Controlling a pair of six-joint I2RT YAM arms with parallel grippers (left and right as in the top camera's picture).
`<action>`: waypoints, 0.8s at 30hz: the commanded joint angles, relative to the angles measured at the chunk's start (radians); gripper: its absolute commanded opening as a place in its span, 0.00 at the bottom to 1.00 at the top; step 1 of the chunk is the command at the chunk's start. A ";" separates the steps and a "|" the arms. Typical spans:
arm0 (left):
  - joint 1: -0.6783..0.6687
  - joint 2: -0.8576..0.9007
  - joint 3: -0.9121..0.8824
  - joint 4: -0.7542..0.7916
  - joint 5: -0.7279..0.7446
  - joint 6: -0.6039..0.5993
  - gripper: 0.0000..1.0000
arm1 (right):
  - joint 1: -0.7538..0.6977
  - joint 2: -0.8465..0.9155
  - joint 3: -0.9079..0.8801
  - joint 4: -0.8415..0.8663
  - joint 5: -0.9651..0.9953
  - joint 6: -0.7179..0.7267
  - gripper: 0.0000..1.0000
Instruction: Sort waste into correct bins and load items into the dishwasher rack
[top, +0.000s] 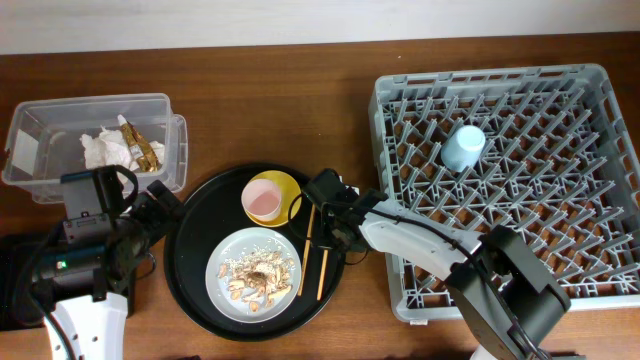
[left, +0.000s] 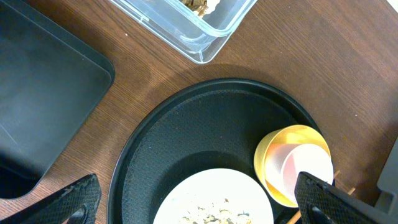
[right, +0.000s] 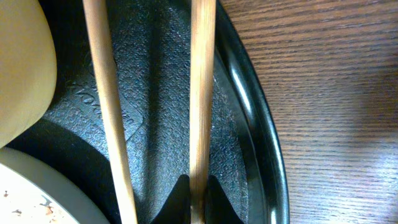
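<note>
In the right wrist view my right gripper (right: 198, 185) is shut on one chopstick (right: 202, 93); the second chopstick (right: 107, 106) lies loose beside it. Overhead, that gripper (top: 326, 212) sits at the round tray's right side, over the chopsticks (top: 322, 262). A pink cup (top: 262, 201) stands inside the yellow bowl (top: 287, 186). The plate (top: 224, 262) carries food scraps (top: 261, 274). My left gripper (left: 199, 205) hangs open at the round tray's left edge. The light-blue cup (top: 463, 146) rests in the dishwasher rack (top: 600, 150). Napkins (top: 104, 150) and a wrapper (top: 146, 151) lie in the clear tub (top: 40, 150).
The round black tray (top: 190, 250) holds the bowl, plate and chopsticks, and its raised rim (right: 267, 143) runs just right of the held chopstick. A shallow black rectangular tray (left: 43, 106) lies left of it. The rack's front left corner stands close to my right arm.
</note>
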 joint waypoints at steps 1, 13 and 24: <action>0.003 -0.002 0.000 -0.001 0.007 0.005 0.99 | -0.007 -0.003 0.016 -0.011 -0.041 -0.043 0.04; 0.003 -0.002 0.000 -0.001 0.007 0.005 0.99 | -0.449 -0.160 0.424 -0.436 -0.059 -0.590 0.04; 0.003 -0.002 0.000 -0.001 0.007 0.005 0.99 | -0.665 -0.125 0.356 -0.454 -0.039 -0.912 0.04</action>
